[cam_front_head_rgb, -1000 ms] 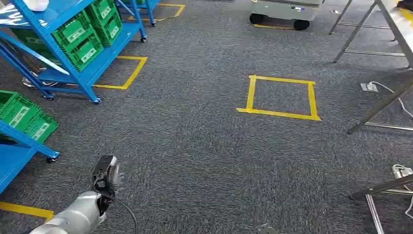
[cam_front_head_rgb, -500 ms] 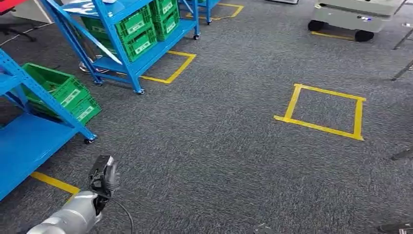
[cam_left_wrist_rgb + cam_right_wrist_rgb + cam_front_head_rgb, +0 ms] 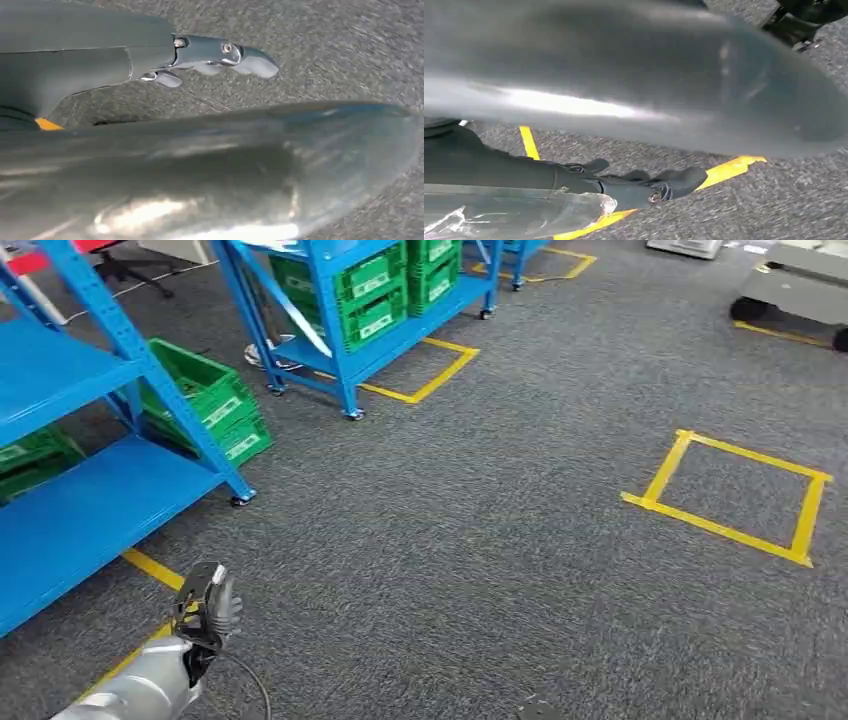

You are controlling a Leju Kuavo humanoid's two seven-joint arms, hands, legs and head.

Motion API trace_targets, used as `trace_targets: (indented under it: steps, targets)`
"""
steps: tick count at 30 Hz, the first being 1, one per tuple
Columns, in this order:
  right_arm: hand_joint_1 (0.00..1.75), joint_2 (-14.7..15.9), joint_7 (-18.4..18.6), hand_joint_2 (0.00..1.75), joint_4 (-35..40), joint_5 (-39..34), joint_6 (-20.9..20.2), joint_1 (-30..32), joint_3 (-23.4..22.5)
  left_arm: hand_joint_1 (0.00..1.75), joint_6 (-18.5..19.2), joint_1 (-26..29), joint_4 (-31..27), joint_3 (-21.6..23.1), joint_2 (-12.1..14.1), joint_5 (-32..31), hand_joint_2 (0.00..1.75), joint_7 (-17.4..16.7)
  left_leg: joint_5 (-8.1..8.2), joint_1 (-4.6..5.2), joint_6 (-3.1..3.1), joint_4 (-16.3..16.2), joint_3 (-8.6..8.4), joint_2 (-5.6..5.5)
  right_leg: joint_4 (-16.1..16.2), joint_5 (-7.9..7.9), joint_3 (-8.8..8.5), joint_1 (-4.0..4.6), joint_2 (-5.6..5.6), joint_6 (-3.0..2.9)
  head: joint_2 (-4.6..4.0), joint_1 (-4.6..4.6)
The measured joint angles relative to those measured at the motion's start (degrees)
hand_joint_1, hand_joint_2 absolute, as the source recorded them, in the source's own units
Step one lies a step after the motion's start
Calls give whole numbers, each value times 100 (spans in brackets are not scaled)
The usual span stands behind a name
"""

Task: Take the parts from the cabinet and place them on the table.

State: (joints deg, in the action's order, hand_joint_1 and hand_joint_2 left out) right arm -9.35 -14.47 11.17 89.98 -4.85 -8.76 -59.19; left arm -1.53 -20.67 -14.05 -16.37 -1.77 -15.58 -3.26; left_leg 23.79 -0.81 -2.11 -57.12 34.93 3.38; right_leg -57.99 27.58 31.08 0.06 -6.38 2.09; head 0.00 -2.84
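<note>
Far left, head view: blue steel shelving rack (image 3: 70, 490) with two bare flat blue shelves, standing on small castors on the grey carpet floor (image 3: 480, 560). A green plastic crate (image 3: 35, 455) sits at the rack's far left, tucked under the upper shelf. Just behind the rack's front leg, a stack of green slatted plastic crates with white labels (image 3: 205, 405) stands on the floor, the top one tilted and open-topped. I cannot make out any parts inside from here.

Low left: silver left arm comes up from the bottom edge, left hand (image 3: 205, 605) hanging over the carpet beside a strip of yellow floor tape (image 3: 150, 568). Fingers are loosely spread, nothing between them. Left wrist view agrees: grey thumb and fingers (image 3: 220, 55) extended over bare carpet, nothing in the grasp; blurred silver arm surface across the lower part.

Centre left, further back: second blue wheeled rack (image 3: 370, 310) carrying more green labelled crates (image 3: 375, 295) on its lower shelf. A yellow tape square outline (image 3: 425, 375) is partly under it.

Right of centre: another yellow tape square (image 3: 730, 495) on open carpet, well apart from both racks. Top right corner: grey wheeled cart base with black wheels (image 3: 790, 295).

Right wrist view: right hand (image 3: 639, 182) with dark fingers slightly curled yet apart, holding nothing, above carpet and yellow tape; a clear shiny surface lies along the bottom left edge.
</note>
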Motion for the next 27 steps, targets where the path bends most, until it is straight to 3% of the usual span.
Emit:
trace_targets:
  steps: [2,3,4,5,7,8,9,11,12,13,14,16,17,18,19,20,22,23,24,25,26,27]
  targets:
    - [0,0,0,0,0,0,0,-14,13,0,9,36,0,-4,31,-2,0,0,-16,2,86,12,2,-149,26,24,-52,-29,-129,53,0,-5]
    - [0,0,0,0,0,0,0,-19,35,0,26,37,0,-7,28,-2,0,0,-23,-18,119,16,0,-225,-63,124,7,-55,141,96,0,19]
    - [0,0,-7,0,0,0,-2,-16,44,0,37,24,-2,-7,28,-2,0,2,-30,-25,153,16,1,-284,-364,317,133,-66,396,94,0,44]
    - [0,0,-7,0,0,0,-2,-4,48,0,50,12,-2,-7,31,-2,0,2,-28,-26,179,16,4,-345,-820,535,344,-64,526,98,0,72]
    - [0,0,-2,0,0,-2,-2,32,57,0,72,18,-2,-11,44,-2,0,2,-27,-5,200,15,6,-500,-1717,846,807,-61,616,91,0,79]
    - [0,0,-2,0,0,-2,-2,46,70,0,85,31,-2,-11,46,-2,0,2,-28,7,201,14,5,-585,-1860,816,921,-56,625,74,0,76]
    - [0,0,-2,0,0,-2,-2,49,87,0,92,41,-2,-11,46,-2,0,2,-29,14,201,14,3,-678,-1710,641,894,-46,634,40,0,85]
    - [0,0,-2,0,0,-7,0,38,96,0,101,40,-2,-11,46,-2,0,2,-36,15,197,14,0,-853,-806,84,529,-16,742,-64,0,89]
    - [0,0,-2,0,0,-9,-2,32,103,0,112,39,-2,-11,41,-2,0,2,-42,3,189,14,1,-921,-317,-146,313,-9,958,-113,0,94]
    - [0,4,-2,0,0,-11,0,34,107,0,120,41,-2,-11,35,-2,0,4,-53,16,161,11,17,-975,-132,-88,209,-29,1198,-156,0,83]
    - [0,4,-7,0,0,-13,-2,38,120,0,142,40,-2,-11,41,-2,0,4,-69,-12,132,2,47,-1052,-41,-98,150,-22,1158,-117,0,96]
    - [0,4,-2,0,0,-11,-2,33,133,0,151,79,-2,-11,68,-4,0,7,-119,-54,45,55,70,-1170,-59,-101,150,10,1061,-119,0,94]
    - [0,4,-4,0,0,-13,-2,29,133,0,159,96,-2,-11,89,-9,0,7,-143,-39,-4,79,75,-1236,-6,-136,134,2,992,-149,0,83]
    - [0,-4,-7,0,0,-15,0,19,138,0,171,109,0,-11,92,-9,0,7,-91,-41,-2,38,94,-1065,70,-184,99,-46,902,-164,0,90]
    - [0,-4,-18,0,0,-18,0,14,144,0,195,100,-2,-11,96,-17,0,7,59,5,-27,-110,164,-717,110,-199,79,-32,848,-196,0,37]
    - [0,-4,-15,0,0,-20,0,22,153,0,195,65,-2,-11,92,-17,0,9,329,13,-56,-536,363,-522,116,-203,78,-20,746,-216,0,15]
    - [0,0,-15,0,0,-20,0,46,177,0,197,66,-2,-11,92,-20,0,9,707,4,-97,-1435,768,-431,116,-196,81,-15,560,-226,0,15]
    - [0,0,-15,0,0,-22,0,50,184,0,199,83,-2,-11,94,-22,0,9,736,-1,-117,-1656,867,-427,115,-192,82,-18,480,-227,0,6]
    - [0,0,-15,0,0,-22,0,49,192,0,205,95,-2,-11,103,-24,0,9,624,-14,-138,-1596,822,-423,115,-190,77,-22,402,-223,0,-4]
    - [0,0,-15,0,0,-22,0,48,203,0,205,94,-2,-11,118,-24,0,9,430,-21,-152,-1316,673,-402,113,-182,71,-27,321,-211,0,-9]
    - [0,-2,-15,0,0,-24,0,47,227,0,205,88,-2,-11,125,-26,0,11,173,-25,-166,-809,391,-311,102,-165,60,-41,240,-185,0,-7]
    - [0,-2,-15,0,0,-26,0,44,236,0,214,81,-2,-11,133,-41,0,15,-16,-24,-183,-330,108,-122,82,-145,46,-41,176,-154,0,-11]
